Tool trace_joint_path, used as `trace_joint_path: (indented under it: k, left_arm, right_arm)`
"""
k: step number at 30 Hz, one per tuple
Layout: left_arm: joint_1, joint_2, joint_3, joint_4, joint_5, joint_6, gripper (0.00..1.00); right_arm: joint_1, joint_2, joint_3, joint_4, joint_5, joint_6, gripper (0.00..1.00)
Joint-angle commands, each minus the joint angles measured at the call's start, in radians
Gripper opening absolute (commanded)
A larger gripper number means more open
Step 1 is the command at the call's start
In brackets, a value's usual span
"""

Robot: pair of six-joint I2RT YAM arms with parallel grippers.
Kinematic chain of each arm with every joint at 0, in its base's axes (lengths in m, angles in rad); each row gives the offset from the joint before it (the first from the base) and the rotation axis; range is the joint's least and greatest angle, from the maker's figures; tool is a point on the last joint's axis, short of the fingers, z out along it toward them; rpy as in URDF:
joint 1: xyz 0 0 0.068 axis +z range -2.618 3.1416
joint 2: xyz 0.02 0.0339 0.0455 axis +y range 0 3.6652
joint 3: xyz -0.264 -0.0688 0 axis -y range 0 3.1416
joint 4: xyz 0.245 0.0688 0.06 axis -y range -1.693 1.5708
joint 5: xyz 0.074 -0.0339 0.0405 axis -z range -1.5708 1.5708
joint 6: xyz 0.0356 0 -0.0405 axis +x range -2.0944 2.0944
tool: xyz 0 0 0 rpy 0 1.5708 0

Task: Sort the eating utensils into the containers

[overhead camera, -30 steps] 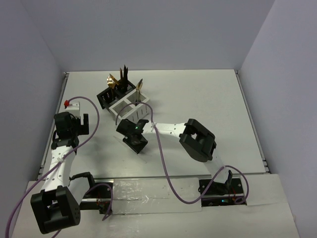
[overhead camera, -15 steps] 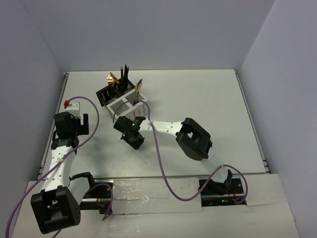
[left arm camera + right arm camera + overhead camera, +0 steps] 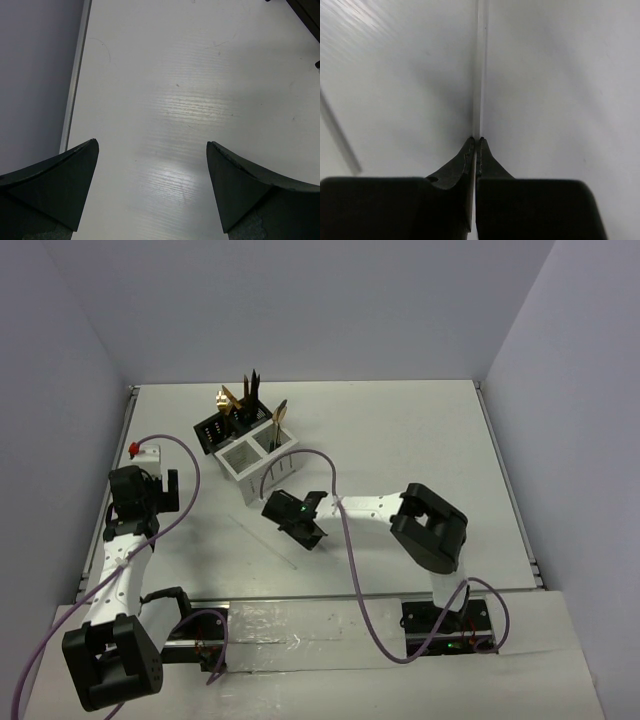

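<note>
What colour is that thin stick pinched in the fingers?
White; the chopstick shows best in right wrist view.

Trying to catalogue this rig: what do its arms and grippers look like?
Left arm and right arm match: white links, bulky black joints, a looping purple cable each. Fingers are black tapering wedges. A green light marks the right wrist.

L gripper [image 3: 152, 145] pointed down at the table, fingers wide apart. R arm lay stretched fwd-left, R gripper [image 3: 476, 142] pinched tight on chopstick [image 3: 479, 75].
</note>
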Motion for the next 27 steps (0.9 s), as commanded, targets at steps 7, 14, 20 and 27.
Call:
trace_joint_path:
  k: [7,14,20,27]
  left_arm:
    - [0.007,0.000,0.008,0.041,0.004,-0.008,0.99]
    - [0.007,-0.003,0.006,0.043,0.010,-0.008,0.99]
    - [0.007,-0.008,0.005,0.044,0.007,-0.008,0.99]
    - [0.009,-0.009,0.005,0.044,-0.005,-0.011,0.99]
  right_arm:
    - [0.122,-0.307,-0.188,-0.043,0.180,-0.108,0.00]
    - [0.136,-0.541,-0.202,-0.048,0.236,-0.112,0.00]
    - [0.139,-0.733,-0.225,0.312,0.197,-0.286,0.00]
    - [0.077,-0.556,-0.270,1.352,0.260,-0.418,0.00]
